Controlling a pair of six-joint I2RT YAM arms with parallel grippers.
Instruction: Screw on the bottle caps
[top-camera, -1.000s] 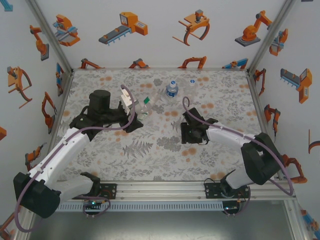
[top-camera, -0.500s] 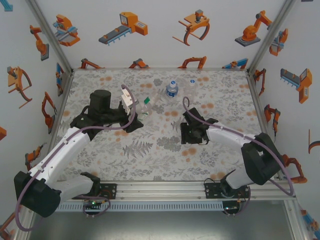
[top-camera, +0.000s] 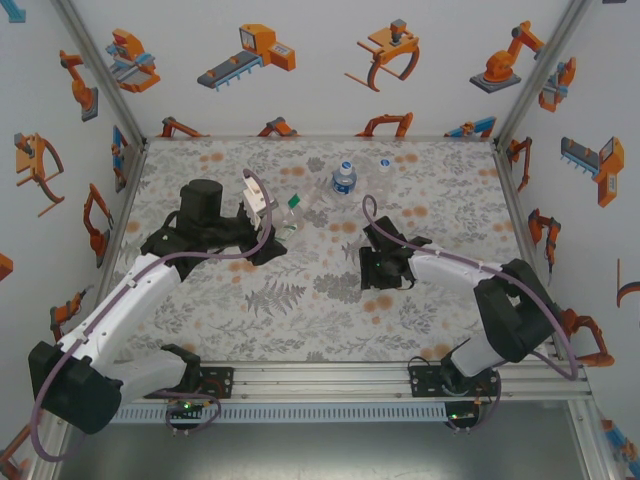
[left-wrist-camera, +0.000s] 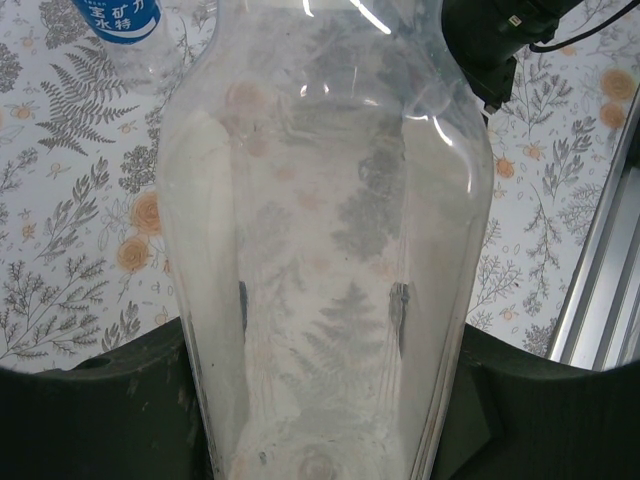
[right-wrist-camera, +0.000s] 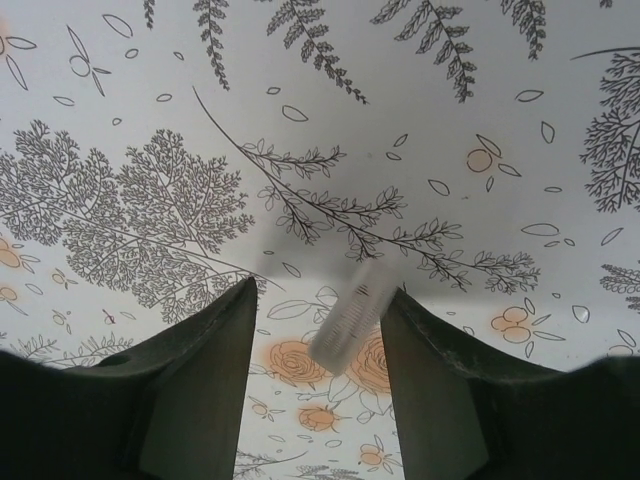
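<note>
Top external: three bottles (top-camera: 344, 180); right wrist: one cap (right-wrist-camera: 348, 320).

Blurred white cap (right-wrist-camera: 350, 322); clear bottle (left-wrist-camera: 320, 250), top off-frame.

Three bottles are counted: one blue-labelled bottle (top-camera: 344, 182), one clear bottle (left-wrist-camera: 320, 250) and a second clear bottle (top-camera: 384, 172). One loose white cap (right-wrist-camera: 350, 318) is counted.
</note>
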